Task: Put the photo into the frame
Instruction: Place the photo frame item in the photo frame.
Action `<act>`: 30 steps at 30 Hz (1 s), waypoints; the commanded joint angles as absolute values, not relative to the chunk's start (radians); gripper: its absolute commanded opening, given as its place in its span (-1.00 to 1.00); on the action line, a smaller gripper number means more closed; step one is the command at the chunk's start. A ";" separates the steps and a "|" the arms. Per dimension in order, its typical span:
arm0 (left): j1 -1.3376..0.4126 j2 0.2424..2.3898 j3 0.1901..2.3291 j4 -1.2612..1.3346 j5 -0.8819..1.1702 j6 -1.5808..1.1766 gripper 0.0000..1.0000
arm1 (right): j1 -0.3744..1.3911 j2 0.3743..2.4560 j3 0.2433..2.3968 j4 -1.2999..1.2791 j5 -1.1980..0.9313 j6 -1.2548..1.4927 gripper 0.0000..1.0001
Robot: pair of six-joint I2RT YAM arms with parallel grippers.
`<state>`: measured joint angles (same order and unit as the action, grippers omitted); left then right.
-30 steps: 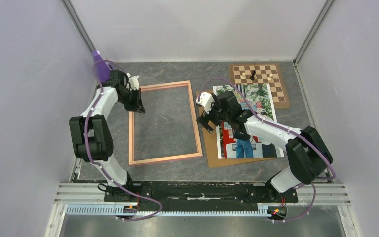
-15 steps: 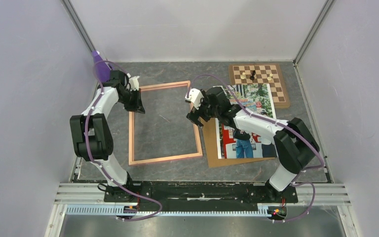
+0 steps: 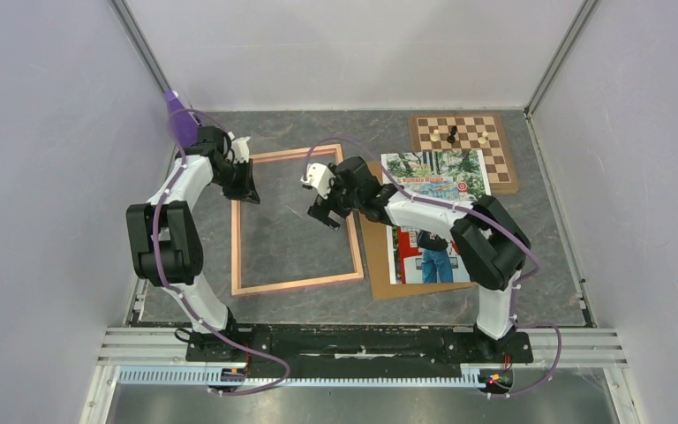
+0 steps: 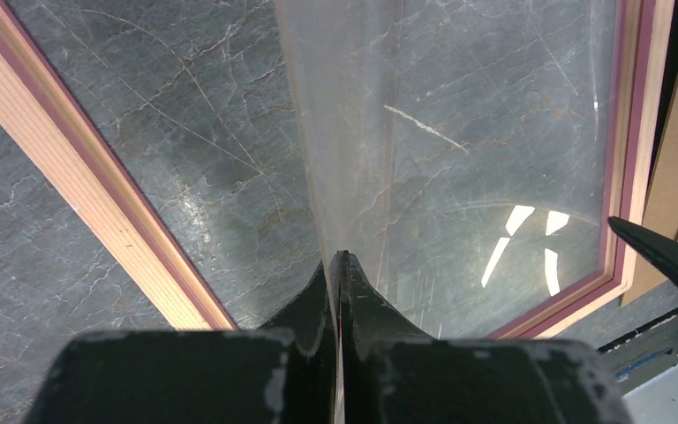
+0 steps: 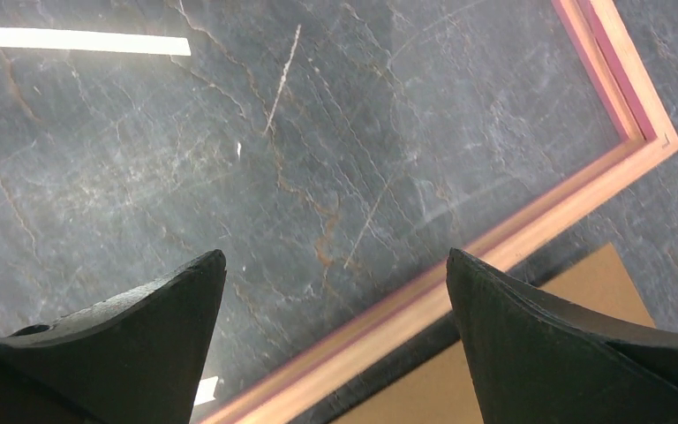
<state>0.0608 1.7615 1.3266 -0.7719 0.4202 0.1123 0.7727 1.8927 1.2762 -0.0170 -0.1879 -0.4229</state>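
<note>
Dark marbled table [image 3: 300,128], pale lilac walls [image 3: 44,132] all round: the frame [image 3: 236,247] lies flat left of centre, the photo [image 3: 437,172] face up on a brown backing board [image 3: 375,265] just beside it. Your left gripper [image 3: 245,187], at the frame's far-left corner, pinches a thin clear sheet [image 4: 344,132] between pressed fingers [image 4: 316,305]; your right gripper [image 3: 327,219] hangs spread wide over the frame's right side.

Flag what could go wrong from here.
The left end effector pinches a clear sheet over the frame; it could slip or flex. The open right end effector hangs close over the frame and could knock its rail. The photo lies on the backing board, so both might lift together.
</note>
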 commanded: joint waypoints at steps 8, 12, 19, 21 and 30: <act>0.058 1.786 1.345 -0.742 0.416 0.129 -0.95 | 0.837 2.037 1.432 -0.039 -0.211 -0.433 0.99; 0.058 1.784 1.341 -0.740 0.407 0.131 -0.95 | 0.857 2.090 1.487 -0.053 -0.226 -0.426 0.98; 0.058 1.786 1.335 -0.741 0.404 0.132 -0.93 | 0.876 2.151 1.571 -0.077 -0.253 -0.412 0.98; 0.058 1.787 1.333 -0.737 0.403 0.133 -0.93 | 0.877 2.158 1.579 -0.078 -0.262 -0.410 0.98; 0.058 1.795 1.324 -0.736 0.403 0.133 -0.89 | 0.880 2.190 1.605 -0.080 -0.278 -0.414 0.98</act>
<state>0.0612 1.7798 1.3266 -0.7670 0.4175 0.1123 0.8745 2.1635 1.5562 -0.0921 -0.2562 -0.4187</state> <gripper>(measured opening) 0.050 0.993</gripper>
